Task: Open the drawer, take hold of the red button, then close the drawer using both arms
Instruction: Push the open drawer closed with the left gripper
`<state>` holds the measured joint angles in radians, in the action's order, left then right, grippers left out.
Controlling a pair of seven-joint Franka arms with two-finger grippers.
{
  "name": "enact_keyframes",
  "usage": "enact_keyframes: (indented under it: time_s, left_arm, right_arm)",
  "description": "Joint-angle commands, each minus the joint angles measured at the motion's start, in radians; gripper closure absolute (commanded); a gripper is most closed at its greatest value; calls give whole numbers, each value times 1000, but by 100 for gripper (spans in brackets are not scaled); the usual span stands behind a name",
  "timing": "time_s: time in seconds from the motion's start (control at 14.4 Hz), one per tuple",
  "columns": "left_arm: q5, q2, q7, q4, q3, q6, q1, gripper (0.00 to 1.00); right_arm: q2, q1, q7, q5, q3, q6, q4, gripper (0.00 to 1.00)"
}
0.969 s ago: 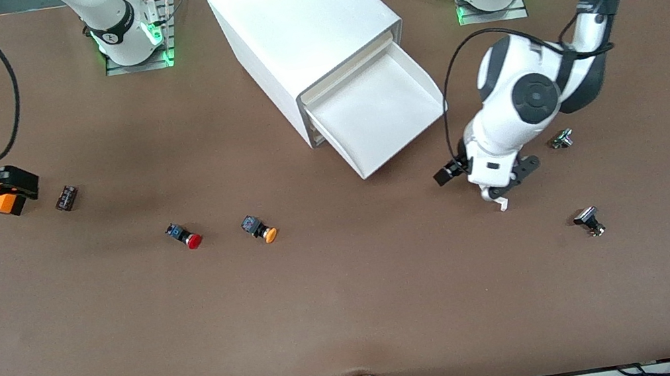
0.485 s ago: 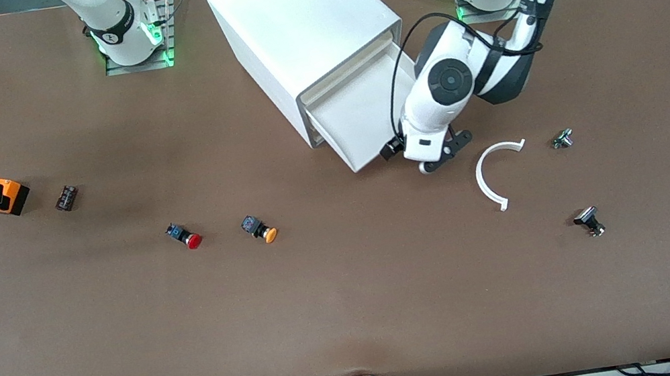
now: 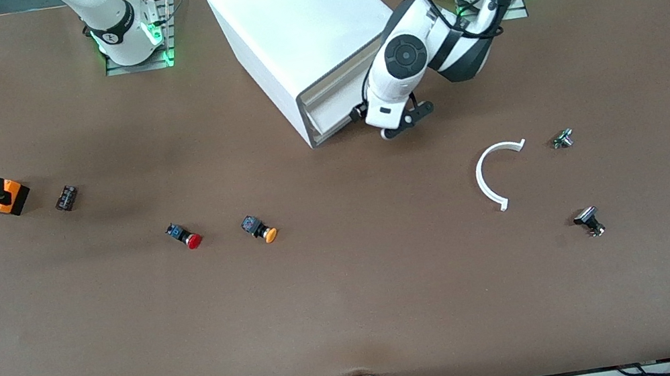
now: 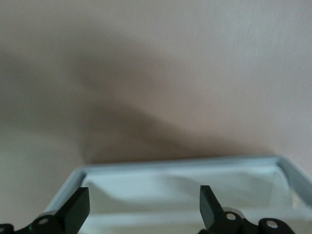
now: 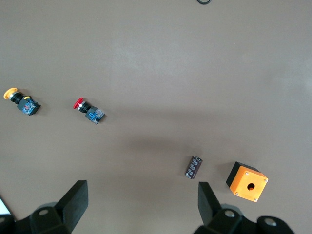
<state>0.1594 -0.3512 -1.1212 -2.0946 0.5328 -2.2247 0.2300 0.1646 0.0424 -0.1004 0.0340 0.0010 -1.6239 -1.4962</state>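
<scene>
My left gripper [image 4: 141, 207], fingers spread, sits at the front of the drawer [image 3: 334, 121], which looks pushed nearly into the cabinet [image 3: 298, 31]; its tray shows nothing inside. My right gripper [image 5: 139, 202], spread too, hangs over the orange box [image 3: 2, 197]. One red button [image 3: 184, 236] lies at the orange-capped button's [image 3: 260, 229] nine o'clock.
</scene>
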Motion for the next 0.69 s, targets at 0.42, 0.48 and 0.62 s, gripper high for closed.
enact_keyframes:
  time_s: [0.42, 0.48, 0.62]
  left_arm:
    - [74, 46, 12, -19, 16, 46, -27, 1]
    - [66, 49, 21, -6, -9, 45, -52, 1]
    - [65, 63, 146, 28, -71, 46, -98, 1]
  right_arm:
    - [-19, 14, -7, 14, -41, 15, -12, 0]
    - [-19, 13, -7, 14, -41, 15, -12, 0]
    - [-19, 11, -9, 15, -30, 33, -9, 0]
